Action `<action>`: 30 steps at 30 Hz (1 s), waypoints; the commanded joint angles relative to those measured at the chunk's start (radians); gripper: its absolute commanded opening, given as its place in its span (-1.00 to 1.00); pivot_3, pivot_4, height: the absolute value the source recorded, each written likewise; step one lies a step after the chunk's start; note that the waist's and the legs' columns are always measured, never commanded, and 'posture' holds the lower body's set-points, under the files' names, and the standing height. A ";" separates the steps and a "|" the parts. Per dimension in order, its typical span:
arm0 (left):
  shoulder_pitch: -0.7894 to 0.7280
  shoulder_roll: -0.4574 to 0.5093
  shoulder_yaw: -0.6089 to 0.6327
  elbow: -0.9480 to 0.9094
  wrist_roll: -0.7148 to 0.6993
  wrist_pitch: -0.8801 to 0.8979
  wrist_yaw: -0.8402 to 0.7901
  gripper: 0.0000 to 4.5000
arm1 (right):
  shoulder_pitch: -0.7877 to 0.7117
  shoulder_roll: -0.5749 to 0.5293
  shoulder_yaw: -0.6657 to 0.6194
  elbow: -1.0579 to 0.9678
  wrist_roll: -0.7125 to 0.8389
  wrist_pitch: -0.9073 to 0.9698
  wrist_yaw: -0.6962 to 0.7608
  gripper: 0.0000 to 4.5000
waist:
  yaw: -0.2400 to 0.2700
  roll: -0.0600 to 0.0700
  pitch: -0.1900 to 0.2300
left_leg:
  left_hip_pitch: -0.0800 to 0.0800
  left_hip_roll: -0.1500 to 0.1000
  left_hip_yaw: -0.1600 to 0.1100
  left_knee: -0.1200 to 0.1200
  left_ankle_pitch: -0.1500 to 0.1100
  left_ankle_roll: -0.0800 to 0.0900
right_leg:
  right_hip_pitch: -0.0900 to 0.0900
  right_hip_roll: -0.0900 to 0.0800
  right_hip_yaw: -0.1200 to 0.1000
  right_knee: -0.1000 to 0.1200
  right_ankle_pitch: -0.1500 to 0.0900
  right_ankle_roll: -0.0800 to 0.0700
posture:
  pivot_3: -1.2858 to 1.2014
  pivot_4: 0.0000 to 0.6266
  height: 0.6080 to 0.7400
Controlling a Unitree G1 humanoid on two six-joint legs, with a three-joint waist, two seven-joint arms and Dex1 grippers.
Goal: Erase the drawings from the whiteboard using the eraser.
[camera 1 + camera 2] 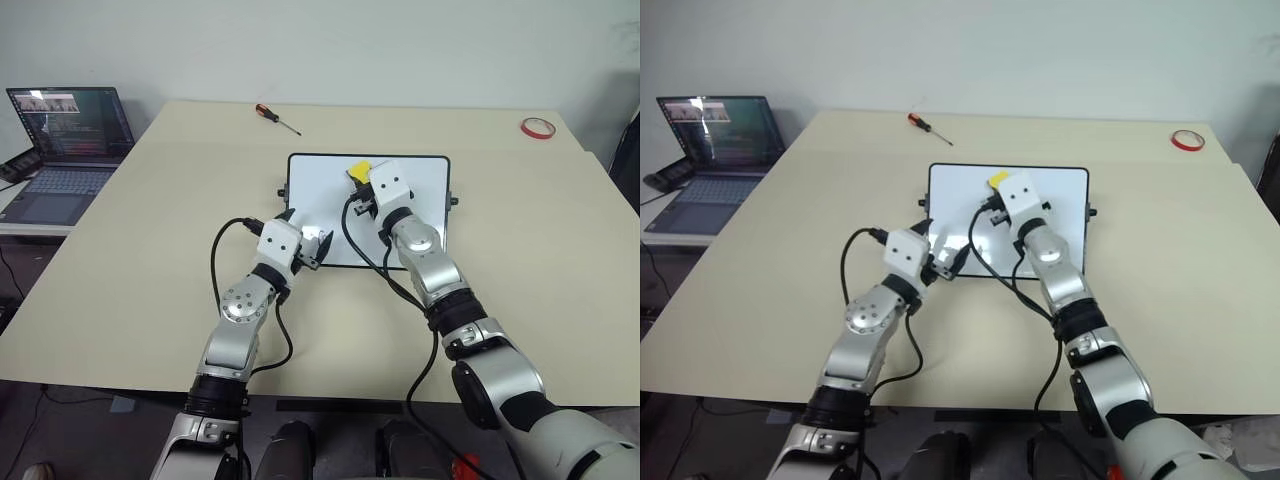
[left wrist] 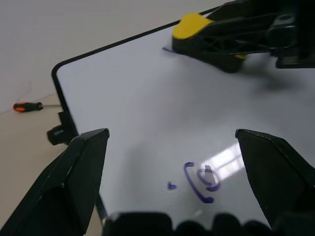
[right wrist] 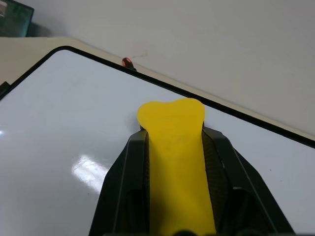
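Observation:
The whiteboard [image 1: 320, 190] stands propped at a tilt in the middle of the table. My right gripper [image 1: 362, 180] is shut on the yellow-topped eraser [image 1: 358, 170] and holds it low over the board's far edge, near the middle. In the right wrist view the eraser [image 3: 172, 123] sticks out between the black fingers [image 3: 123, 172]. My left gripper [image 1: 308, 236] hovers open over the board's near left corner with nothing in it. In the left wrist view, a blue looped drawing [image 2: 202, 182] sits just ahead of that gripper. A thin mark [image 2: 167, 49] shows beside the eraser [image 2: 189, 24].
An orange-handled screwdriver [image 1: 277, 118] lies on the table behind the board. A red tape ring [image 1: 537, 127] sits at the far right corner. An open laptop [image 1: 65, 150] stands on a side surface to the left. Black knobs [image 2: 56, 132] stick out from the board's short sides.

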 commanded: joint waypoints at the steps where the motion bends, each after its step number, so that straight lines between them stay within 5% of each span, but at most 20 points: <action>1: -0.019 -0.001 -0.001 -0.047 -0.008 -0.006 0.001 1.00 | -0.010 -0.009 -0.006 0.018 -0.016 0.004 -0.018 -0.51 | 0.000 0.000 0.000 | 0.000 0.000 0.000 0.000 0.000 0.000 | 0.000 0.000 0.000 0.001 0.000 0.000 | 0.03 -0.52 1.00; 16: -0.050 0.001 0.008 -0.021 -0.011 -0.010 0.005 1.00 | -0.007 0.055 0.078 -0.018 -0.009 0.032 0.171 -0.51 | -0.024 0.000 0.000 | 0.000 0.001 0.000 0.000 0.000 0.000 | -0.001 0.001 0.001 0.003 0.000 0.000 | 0.03 -0.52 1.00; 30: -0.056 -0.011 -0.001 -0.009 -0.008 -0.012 0.007 1.00 | -0.119 -0.001 0.029 0.116 -0.087 -0.056 -0.109 -0.51 | -0.016 0.000 0.000 | 0.000 0.000 0.000 0.000 0.000 0.000 | -0.001 0.000 0.000 0.003 0.000 0.000 | 0.03 -0.52 1.00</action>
